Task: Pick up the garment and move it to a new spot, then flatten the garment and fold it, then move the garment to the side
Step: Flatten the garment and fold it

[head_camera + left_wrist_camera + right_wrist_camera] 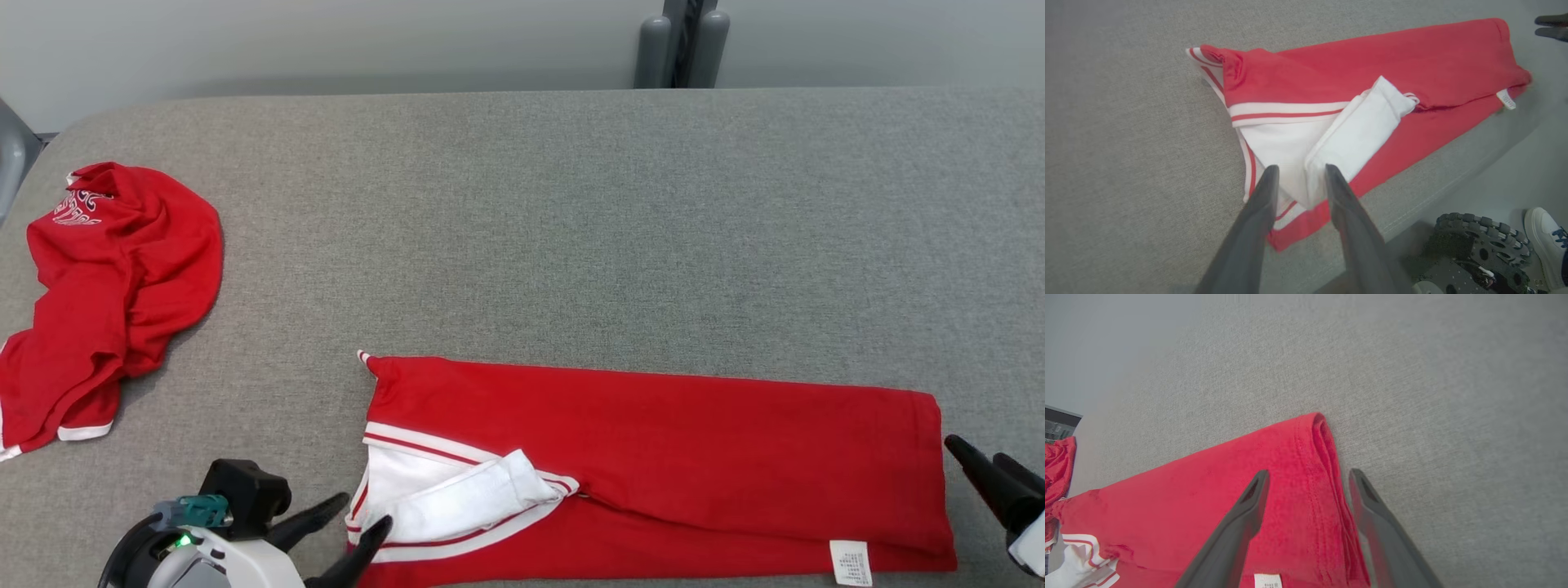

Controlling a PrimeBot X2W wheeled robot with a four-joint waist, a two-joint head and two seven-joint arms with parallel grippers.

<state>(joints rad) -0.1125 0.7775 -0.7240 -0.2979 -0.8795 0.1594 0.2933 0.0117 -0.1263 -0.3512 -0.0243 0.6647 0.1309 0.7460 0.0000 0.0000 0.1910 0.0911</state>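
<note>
There are two red garments on the grey counter (571,204). The folded garment (653,425) lies long and flat along the front edge, from the middle to near the right side. The crumpled garment (114,269) sits in a heap at the left edge, well apart from it.

There are two grippers. The left gripper (366,508) is at the folded garment's left end. Its fingers are apart and hold nothing, right by the white part (473,498) with red stripes. The right gripper (976,451) is just beside the right end. Its fingers are apart too and hold nothing.

There is one white label (851,562) at the front right corner of the folded garment.

The left wrist view shows the counter's front edge, with a black wheel (1478,232) and one white shoe (1545,241) down below it. The right wrist view shows the stacked layers and stitches at the garment's right end up close.
</note>
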